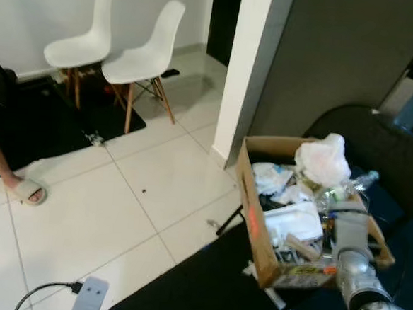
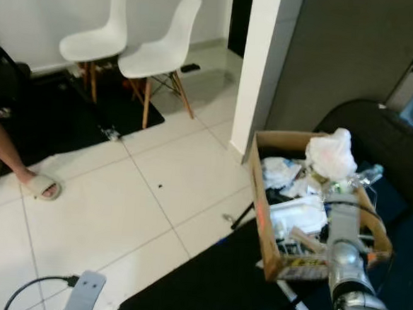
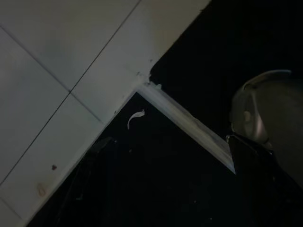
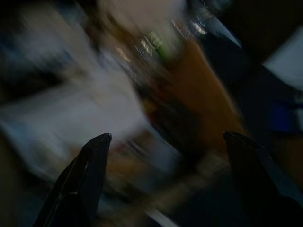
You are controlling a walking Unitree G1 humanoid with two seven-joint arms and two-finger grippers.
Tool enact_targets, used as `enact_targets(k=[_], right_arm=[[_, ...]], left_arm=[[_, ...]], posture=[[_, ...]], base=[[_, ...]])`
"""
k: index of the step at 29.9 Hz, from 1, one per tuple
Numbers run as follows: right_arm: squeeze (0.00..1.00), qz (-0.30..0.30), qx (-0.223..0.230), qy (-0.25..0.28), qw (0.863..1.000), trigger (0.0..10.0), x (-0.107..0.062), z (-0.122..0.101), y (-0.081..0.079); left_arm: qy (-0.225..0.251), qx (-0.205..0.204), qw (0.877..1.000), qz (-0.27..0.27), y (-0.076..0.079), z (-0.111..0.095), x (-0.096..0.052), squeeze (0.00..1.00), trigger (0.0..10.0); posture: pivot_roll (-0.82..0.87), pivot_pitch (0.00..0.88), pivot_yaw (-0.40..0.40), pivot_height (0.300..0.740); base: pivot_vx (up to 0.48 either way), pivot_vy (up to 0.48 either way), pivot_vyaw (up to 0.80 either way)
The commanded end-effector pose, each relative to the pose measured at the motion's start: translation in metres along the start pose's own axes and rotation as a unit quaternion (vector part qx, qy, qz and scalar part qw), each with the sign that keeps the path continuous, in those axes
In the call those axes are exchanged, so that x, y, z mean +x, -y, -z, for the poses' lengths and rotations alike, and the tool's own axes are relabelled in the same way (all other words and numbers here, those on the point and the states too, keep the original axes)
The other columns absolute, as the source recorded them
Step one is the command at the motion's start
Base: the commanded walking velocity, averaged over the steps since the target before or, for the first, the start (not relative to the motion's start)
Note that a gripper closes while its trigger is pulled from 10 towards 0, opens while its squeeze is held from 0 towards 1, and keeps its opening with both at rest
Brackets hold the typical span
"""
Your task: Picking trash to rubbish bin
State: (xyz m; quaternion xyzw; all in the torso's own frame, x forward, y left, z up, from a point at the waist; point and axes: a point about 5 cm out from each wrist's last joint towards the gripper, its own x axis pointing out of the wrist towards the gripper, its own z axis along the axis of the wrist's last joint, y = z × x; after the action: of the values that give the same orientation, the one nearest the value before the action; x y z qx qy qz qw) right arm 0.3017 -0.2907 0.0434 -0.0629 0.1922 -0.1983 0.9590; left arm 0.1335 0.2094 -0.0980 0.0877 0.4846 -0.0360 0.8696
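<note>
Over the cardboard box of trash hangs the right gripper, fingers spread.

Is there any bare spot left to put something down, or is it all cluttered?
The white tiled floor is bare between the two white chairs, the black mat and the cardboard box. The box is crammed with trash, where the right gripper hangs open above it.

You see a floor of large white glossy tiles, two white moulded chairs with wooden legs on a black mat, and a white pillar.
</note>
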Motion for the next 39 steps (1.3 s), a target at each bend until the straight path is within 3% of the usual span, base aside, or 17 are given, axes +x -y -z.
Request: enact_targets(k=[1, 5, 7, 8, 9, 11, 13, 15, 17, 22, 25, 29, 33, 39], right_arm=[[0.00, -0.035, 0.077, 0.052, 0.995, 10.0, 0.005, -0.027, -0.009], [0.00, -0.167, 0.176, 0.120, 0.963, 10.0, 0.006, -0.068, -0.037], [0.00, -0.238, 0.188, 0.138, 0.943, 10.0, 0.002, -0.077, -0.053], [0.00, -0.300, 0.186, 0.146, 0.924, 10.0, -0.003, -0.081, -0.067], [0.00, -0.300, 0.186, 0.146, 0.924, 10.0, -0.003, -0.081, -0.067], [0.00, -0.400, 0.134, 0.139, 0.896, 10.0, -0.015, -0.076, -0.094], [0.00, -0.422, 0.121, 0.135, 0.888, 10.0, -0.019, -0.073, -0.099], [0.00, -0.472, 0.069, 0.115, 0.872, 10.0, -0.027, -0.061, -0.113], [0.00, -0.510, -0.014, 0.078, 0.857, 10.0, -0.035, -0.041, -0.125], [0.00, -0.520, -0.150, -0.012, 0.841, 10.0, -0.038, -0.008, -0.125], [0.00, -0.521, -0.177, -0.029, 0.835, 10.0, -0.038, -0.002, -0.123], [0.00, -0.573, -0.221, -0.081, 0.785, 10.0, -0.050, 0.019, -0.122], [0.00, -0.595, -0.268, -0.119, 0.748, 10.0, -0.058, 0.036, -0.121], [0.00, -0.551, -0.334, -0.147, 0.750, 10.0, -0.056, 0.050, -0.118]], left_arm=[[-0.015, 0.007, 1.000, 0.006, 0.002, 0.007, -0.001, 0.00, 10.0], [-0.017, -0.013, 1.000, -0.006, -0.001, 0.007, -0.001, 0.00, 10.0], [-0.017, -0.013, 1.000, -0.008, -0.001, 0.008, -0.002, 0.00, 10.0], [-0.018, -0.006, 1.000, -0.005, 0.000, 0.008, -0.002, 0.00, 10.0], [-0.018, -0.006, 1.000, -0.005, 0.000, 0.008, -0.002, 0.00, 10.0], [-0.023, -0.007, 1.000, -0.002, 0.003, 0.011, -0.002, 0.00, 10.0], [-0.024, -0.007, 1.000, -0.001, 0.003, 0.012, -0.002, 0.00, 10.0], [-0.028, -0.007, 1.000, 0.002, 0.004, 0.013, -0.002, 0.00, 10.0], [-0.029, -0.006, 1.000, 0.007, 0.006, 0.013, -0.002, 0.00, 10.0], [-0.029, -0.006, 1.000, 0.010, 0.007, 0.013, -0.002, 0.00, 10.0], [-0.029, -0.006, 0.999, 0.011, 0.007, 0.013, -0.002, 0.00, 10.0], [-0.028, -0.008, 0.999, 0.015, 0.008, 0.013, -0.002, 0.00, 10.0], [-0.029, -0.008, 0.999, 0.017, 0.009, 0.012, -0.002, 0.00, 10.0], [-0.030, -0.008, 0.999, 0.018, 0.009, 0.013, -0.002, 0.00, 10.0]], posture=[[0.12, 0.036, -0.023, 0.740], [0.12, 0.036, -0.023, 0.740], [0.12, 0.039, -0.024, 0.740], [0.12, 0.039, -0.024, 0.740], [0.12, 0.039, -0.024, 0.740], [0.12, 0.039, -0.024, 0.740], [0.12, 0.039, -0.024, 0.740], [0.12, 0.040, -0.027, 0.740], [0.12, 0.041, -0.028, 0.740], [0.12, 0.040, -0.028, 0.740], [0.12, 0.040, -0.028, 0.740], [0.12, 0.036, -0.028, 0.740], [0.12, 0.035, -0.026, 0.740], [0.12, 0.035, -0.026, 0.740]], base=[[0.281, 0.000, 0.00], [0.360, 0.000, 0.00], [0.000, 0.000, 0.00], [0.000, 0.000, 0.00], [0.000, 0.000, 0.00], [0.000, 0.000, 0.00], [0.000, 0.000, 0.00], [0.000, 0.000, 0.00], [0.000, 0.000, 0.00], [0.000, 0.000, 0.00], [0.000, 0.000, 0.00], [0.000, 0.000, 0.00], [0.000, 0.000, 0.00], [0.000, 0.000, 0.00]])
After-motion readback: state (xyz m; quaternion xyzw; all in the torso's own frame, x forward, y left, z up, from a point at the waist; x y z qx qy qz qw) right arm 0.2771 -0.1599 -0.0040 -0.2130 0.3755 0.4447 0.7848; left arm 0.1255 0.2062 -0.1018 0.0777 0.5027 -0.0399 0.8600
